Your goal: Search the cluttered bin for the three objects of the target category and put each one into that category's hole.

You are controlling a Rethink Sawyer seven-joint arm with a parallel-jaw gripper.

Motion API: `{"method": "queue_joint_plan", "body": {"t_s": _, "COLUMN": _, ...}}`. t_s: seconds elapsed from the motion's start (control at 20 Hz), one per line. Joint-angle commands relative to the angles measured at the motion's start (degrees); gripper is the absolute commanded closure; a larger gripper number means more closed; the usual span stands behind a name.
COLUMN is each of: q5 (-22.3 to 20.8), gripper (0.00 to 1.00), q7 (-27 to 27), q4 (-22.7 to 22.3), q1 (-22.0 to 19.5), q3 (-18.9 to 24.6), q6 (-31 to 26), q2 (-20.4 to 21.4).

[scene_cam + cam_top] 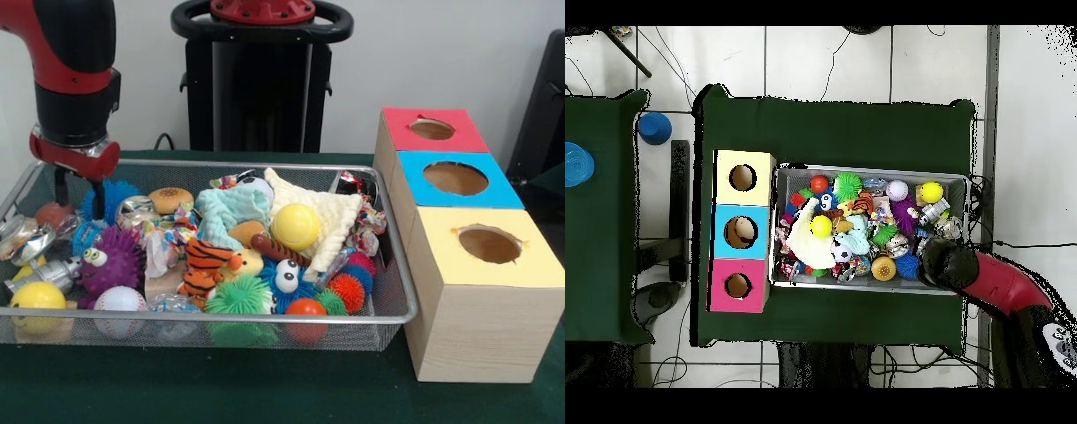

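Observation:
The silver wire-mesh bin [221,316] is piled with toys; it also shows in the overhead view [865,168]. A crinkled see-through bag [161,247] lies left of centre. Another shiny see-through bag [134,208] lies behind it, and a third [172,305] sits by the front rim next to a baseball. My gripper [79,190] is open and empty. It hangs low over the bin's far left corner, beside a blue spiky ball [115,199]. In the overhead view the arm's end [948,262] covers it. The blue box's hole [455,178] [740,232] stands right of the bin.
The red-faced box [432,129] and the yellow-faced box [488,244] flank the blue one. The bin also holds a yellow ball [296,226], a purple spiky ball [113,259], a green spiky ball [238,296], crushed silver cans [18,237] and a cream cloth [331,216].

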State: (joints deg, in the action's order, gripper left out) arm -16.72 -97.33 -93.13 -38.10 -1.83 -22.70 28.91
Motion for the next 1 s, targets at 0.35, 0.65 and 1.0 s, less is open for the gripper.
{"method": "queue_joint_plan", "body": {"t_s": 0.35, "q5": -12.1, "gripper": 0.00, "q7": 16.0, "q4": -0.1, "q1": -3.5, "q3": 12.0, "q6": -7.3, "q2": -2.7}}
{"method": "queue_joint_plan", "body": {"t_s": 0.65, "q5": -16.6, "gripper": 0.00, "q7": 18.5, "q4": -1.4, "q1": -5.4, "q3": 16.7, "q6": -8.5, "q2": -3.8}}
{"method": "queue_joint_plan", "body": {"t_s": 1.0, "q5": -21.3, "gripper": 0.00, "q7": 22.0, "q4": -1.5, "q1": -7.4, "q3": 20.5, "q6": -11.5, "q2": -4.6}}
